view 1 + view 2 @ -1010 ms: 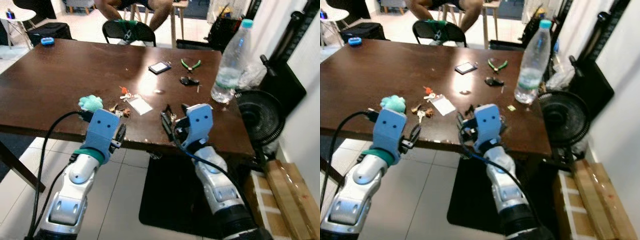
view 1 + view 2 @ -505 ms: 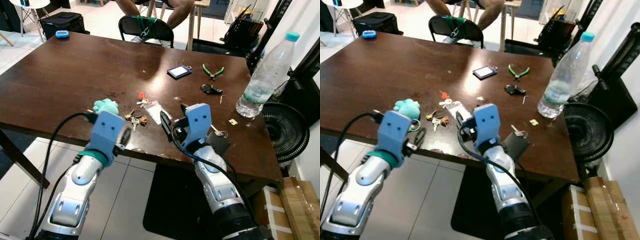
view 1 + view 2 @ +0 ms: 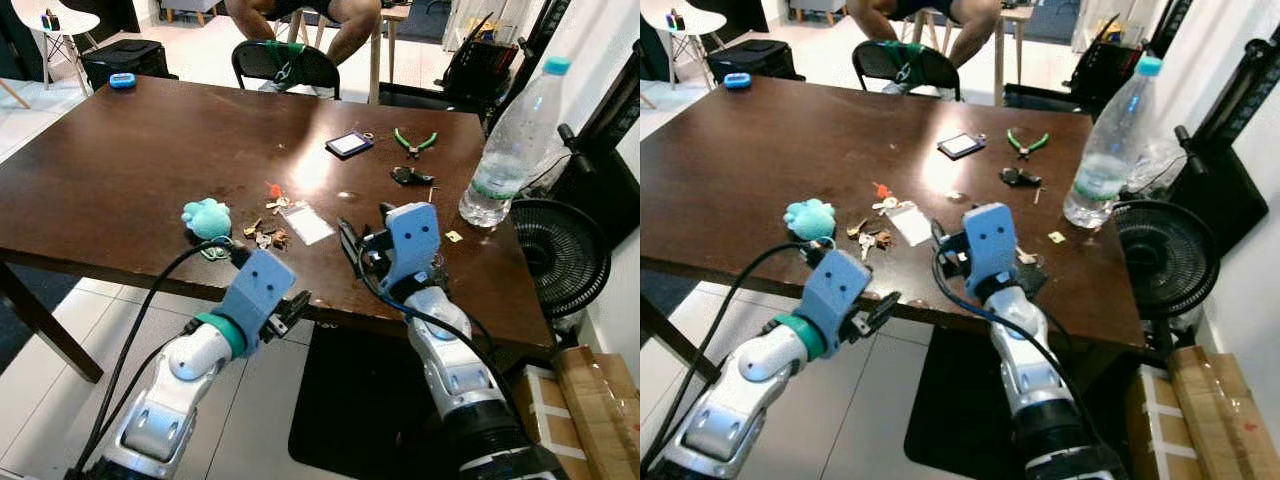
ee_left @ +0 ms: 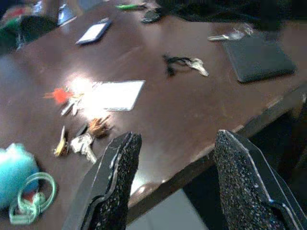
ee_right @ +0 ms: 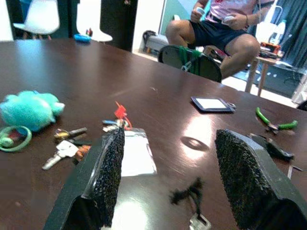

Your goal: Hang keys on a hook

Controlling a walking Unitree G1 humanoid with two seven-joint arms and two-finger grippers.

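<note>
Keys [image 3: 265, 236] on table [image 3: 120, 170] beside teal plush [image 3: 207, 217]; right gripper [image 3: 352, 246] spread wide above table edge, left gripper [image 3: 291, 310] wide above it too.

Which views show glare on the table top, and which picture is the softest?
Left eye view: a bright glare patch on the table near the white card. Left wrist view: the same glare washes out the keys; this picture is the softest. Right wrist view: sharper, with a pale sheen beside the badge holder.
</note>
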